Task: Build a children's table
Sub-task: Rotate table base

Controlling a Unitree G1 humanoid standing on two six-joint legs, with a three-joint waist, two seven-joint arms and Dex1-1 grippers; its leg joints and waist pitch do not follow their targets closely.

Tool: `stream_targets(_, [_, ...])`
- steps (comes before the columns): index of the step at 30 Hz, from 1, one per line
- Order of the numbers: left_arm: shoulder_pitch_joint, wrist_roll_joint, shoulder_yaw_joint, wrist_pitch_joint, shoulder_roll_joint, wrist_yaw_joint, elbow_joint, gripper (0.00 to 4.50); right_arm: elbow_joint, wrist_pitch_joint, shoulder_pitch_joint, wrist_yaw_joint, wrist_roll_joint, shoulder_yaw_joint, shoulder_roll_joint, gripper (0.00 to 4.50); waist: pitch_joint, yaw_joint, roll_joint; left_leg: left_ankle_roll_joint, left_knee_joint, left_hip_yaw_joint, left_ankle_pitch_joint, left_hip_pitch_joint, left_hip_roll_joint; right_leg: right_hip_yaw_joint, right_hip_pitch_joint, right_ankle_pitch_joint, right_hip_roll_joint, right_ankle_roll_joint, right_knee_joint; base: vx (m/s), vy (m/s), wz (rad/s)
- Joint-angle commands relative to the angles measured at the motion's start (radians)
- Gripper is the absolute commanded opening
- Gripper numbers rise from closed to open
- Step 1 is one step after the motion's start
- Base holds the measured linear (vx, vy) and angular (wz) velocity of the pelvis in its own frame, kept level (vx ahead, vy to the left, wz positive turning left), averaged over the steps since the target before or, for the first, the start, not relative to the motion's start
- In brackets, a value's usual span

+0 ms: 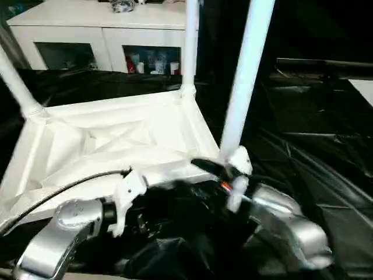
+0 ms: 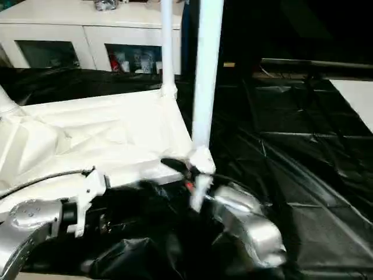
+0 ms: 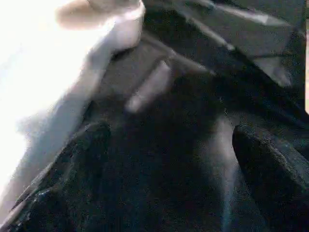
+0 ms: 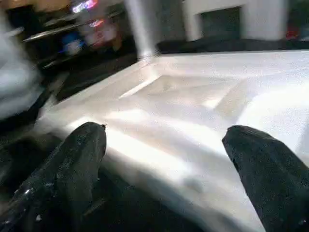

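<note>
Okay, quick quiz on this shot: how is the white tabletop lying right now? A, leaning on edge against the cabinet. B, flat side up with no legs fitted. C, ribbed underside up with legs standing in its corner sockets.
C: the tabletop shows its ribbed underside, and white legs rise from its corner sockets.

Both silver forearms reach in from the near edge of the head view. The left forearm (image 1: 55,236) enters at about 7 o'clock, the right forearm (image 1: 288,224) at about 5 o'clock, converging toward centre. The left gripper (image 3: 169,183) and the right gripper (image 4: 166,164) each hold their two black fingers spread wide, nothing between them.
</note>
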Motion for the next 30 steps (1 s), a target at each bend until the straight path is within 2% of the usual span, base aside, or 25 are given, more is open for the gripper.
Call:
stream_targets(1, [0.01,0.021,-0.01,0.003,0.009,0.012,-0.016,4.45,0.031,-0.029,-0.011,-0.048,-0.032,0.01,0.007,4.29,-0.045,0.001,0.008,-0.036,-0.087,-0.036,-0.239,0.018,0.058,0.049,0.019,-0.196,-0.076,-0.169,-0.076,0.0,0.0,0.0])
stream_targets(2, [0.017,0.035,-0.018,-0.005,0.009,0.019,-0.011,4.45,0.047,-0.043,-0.017,-0.068,-0.035,0.004,0.025,4.29,-0.043,-0.001,0.001,-0.035,-0.089,-0.035,-0.234,0.016,0.057,0.05,0.023,-0.177,-0.074,-0.168,-0.075,0.0,0.0,0.0])
stream_targets(3, [0.024,0.043,-0.021,-0.012,0.004,0.029,-0.004,4.45,0.069,-0.061,-0.026,-0.103,-0.043,-0.009,0.047,4.29,-0.045,0.001,0.004,-0.034,-0.087,-0.034,-0.234,0.018,0.057,0.051,0.02,-0.169,-0.075,-0.17,-0.074,0.0,0.0,0.0])
stream_targets(6, [0.039,0.074,-0.029,-0.04,0.006,0.056,0.019,4.45,0.108,-0.095,-0.043,-0.16,-0.052,-0.043,0.085,4.29,-0.044,0.001,0.005,-0.041,-0.09,-0.034,-0.248,0.02,0.057,0.051,0.02,-0.182,-0.075,-0.162,-0.076,0.0,0.0,0.0])
stream_targets(9, [0.067,0.086,-0.005,-0.073,-0.003,0.097,0.042,4.45,0.144,-0.135,-0.071,-0.244,-0.035,-0.12,0.128,4.29,-0.043,0.002,0.003,-0.042,-0.092,-0.035,-0.252,0.02,0.058,0.052,0.019,-0.176,-0.075,-0.154,-0.075,0.0,0.0,0.0])
stream_targets(11, [0.07,0.089,0.001,-0.084,-0.005,0.106,0.043,4.45,0.149,-0.141,-0.075,-0.25,-0.031,-0.132,0.133,4.29,-0.044,0.002,0.006,-0.045,-0.091,-0.034,-0.258,0.022,0.057,0.052,0.017,-0.177,-0.075,-0.156,-0.075,0.0,0.0,0.0])
stream_targets(12, [0.074,0.082,0.02,-0.1,-0.019,0.125,0.045,4.45,0.16,-0.159,-0.086,-0.28,-0.024,-0.165,0.144,4.29,-0.043,0.005,0.011,-0.047,-0.091,-0.034,-0.261,0.022,0.057,0.052,0.016,-0.174,-0.074,-0.156,-0.075,0.0,0.0,0.0])
stream_targets(14, [0.073,0.078,0.027,-0.106,-0.026,0.133,0.05,4.45,0.169,-0.169,-0.093,-0.296,-0.021,-0.179,0.147,4.29,-0.044,0.008,0.009,-0.052,-0.091,-0.032,-0.265,0.025,0.058,0.052,0.015,-0.165,-0.074,-0.157,-0.076,0.0,0.0,0.0])
stream_targets(15, [0.079,0.077,0.034,-0.123,-0.033,0.142,0.064,4.45,0.189,-0.181,-0.098,-0.326,-0.014,-0.209,0.147,4.29,-0.044,0.008,0.009,-0.053,-0.091,-0.033,-0.264,0.023,0.057,0.053,0.017,-0.16,-0.074,-0.158,-0.074,0.0,0.0,0.0])
stream_targets(16, [0.089,0.079,0.04,-0.142,-0.039,0.148,0.077,4.45,0.212,-0.201,-0.107,-0.367,-0.012,-0.247,0.141,4.29,-0.043,0.008,0.0,-0.052,-0.092,-0.032,-0.259,0.022,0.057,0.052,0.017,-0.162,-0.074,-0.155,-0.076,0.0,0.0,0.0])
stream_targets(19, [0.111,0.085,0.051,-0.169,-0.036,0.164,0.093,4.45,0.208,-0.217,-0.094,-0.398,-0.011,-0.291,0.13,4.29,-0.045,0.013,0.001,-0.047,-0.09,-0.031,-0.246,0.022,0.056,0.053,0.018,-0.164,-0.074,-0.143,-0.074,0.0,0.0,0.0])
stream_targets(20, [0.117,0.086,0.056,-0.174,-0.033,0.168,0.094,4.45,0.205,-0.215,-0.091,-0.407,-0.009,-0.304,0.125,4.29,-0.044,0.015,-0.008,-0.042,-0.091,-0.032,-0.237,0.02,0.056,0.053,0.02,-0.165,-0.074,-0.136,-0.073,0.0,0.0,0.0])
stream_targets(22, [0.131,0.083,0.069,-0.182,-0.031,0.18,0.093,4.45,0.209,-0.225,-0.086,-0.409,-0.01,-0.322,0.11,4.29,-0.046,0.016,-0.005,-0.041,-0.091,-0.032,-0.233,0.021,0.058,0.052,0.019,-0.16,-0.075,-0.133,-0.072,0.0,0.0,0.0])
stream_targets(23, [0.139,0.08,0.079,-0.183,-0.029,0.184,0.095,4.45,0.219,-0.228,-0.088,-0.41,-0.005,-0.343,0.093,4.29,-0.044,0.015,-0.014,-0.037,-0.091,-0.032,-0.23,0.018,0.056,0.051,0.022,-0.152,-0.075,-0.135,-0.072,0.0,0.0,0.0])
stream_targets(25, [0.155,0.082,0.088,-0.2,-0.024,0.183,0.102,4.45,0.25,-0.247,-0.096,-0.419,-0.016,-0.376,0.053,4.29,-0.043,0.016,-0.019,-0.03,-0.09,-0.031,-0.233,0.019,0.057,0.052,0.02,-0.169,-0.077,-0.134,-0.073,0.0,0.0,0.0])
stream_targets(26, [0.155,0.082,0.088,-0.201,-0.024,0.183,0.102,4.45,0.254,-0.249,-0.097,-0.42,-0.017,-0.378,0.05,4.29,-0.044,0.018,-0.02,-0.03,-0.089,-0.03,-0.234,0.021,0.057,0.052,0.019,-0.176,-0.077,-0.134,-0.075,0.0,0.0,0.0])
stream_targets(27, [0.163,0.082,0.09,-0.206,-0.021,0.178,0.102,4.45,0.277,-0.26,-0.109,-0.429,-0.02,-0.394,0.03,4.29,-0.042,0.02,-0.012,-0.037,-0.09,-0.03,-0.253,0.024,0.058,0.052,0.014,-0.195,-0.076,-0.133,-0.078,0.0,0.0,0.0])
stream_targets(30, [0.171,0.093,0.081,-0.218,-0.013,0.176,0.106,4.45,0.309,-0.28,-0.133,-0.435,-0.03,-0.416,0.001,4.29,-0.04,0.027,-0.019,-0.047,-0.091,-0.028,-0.283,0.029,0.058,0.053,0.01,-0.226,-0.074,-0.125,-0.081,0.0,0.0,0.0])
